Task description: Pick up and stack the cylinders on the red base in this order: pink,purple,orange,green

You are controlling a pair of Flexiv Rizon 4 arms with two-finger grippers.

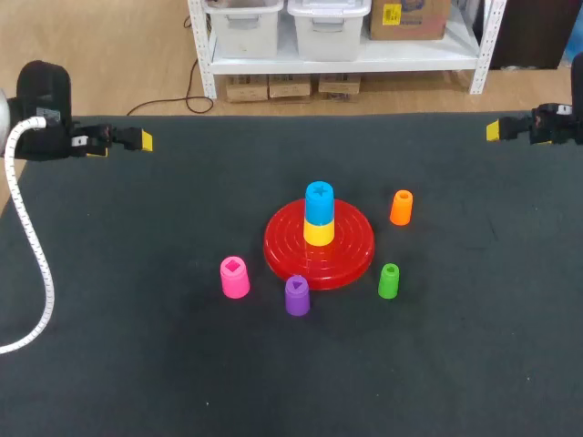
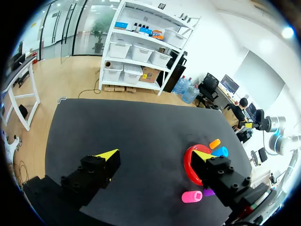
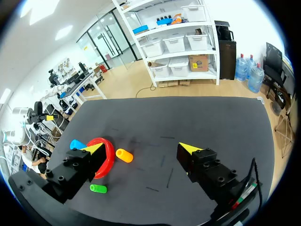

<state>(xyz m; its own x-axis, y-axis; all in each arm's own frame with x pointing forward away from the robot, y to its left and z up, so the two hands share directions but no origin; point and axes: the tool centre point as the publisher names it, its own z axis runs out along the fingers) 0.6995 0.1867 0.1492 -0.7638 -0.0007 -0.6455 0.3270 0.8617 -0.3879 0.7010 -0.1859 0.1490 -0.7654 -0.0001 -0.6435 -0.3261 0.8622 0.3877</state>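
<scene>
Left hand (image 2: 155, 154) and right hand (image 3: 141, 147) gape wide, empty; blue cylinder (image 1: 319, 202) atop yellow cylinder (image 1: 318, 233) occupies the red base (image 1: 355, 250).

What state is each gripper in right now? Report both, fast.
Left gripper: open, holding nothing.
Right gripper: open, holding nothing.

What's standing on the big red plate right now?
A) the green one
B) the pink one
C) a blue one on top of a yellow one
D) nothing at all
C: a blue cylinder sits on a yellow cylinder in the middle of the red base, while the pink cylinder and the green cylinder stand apart from it.
</scene>
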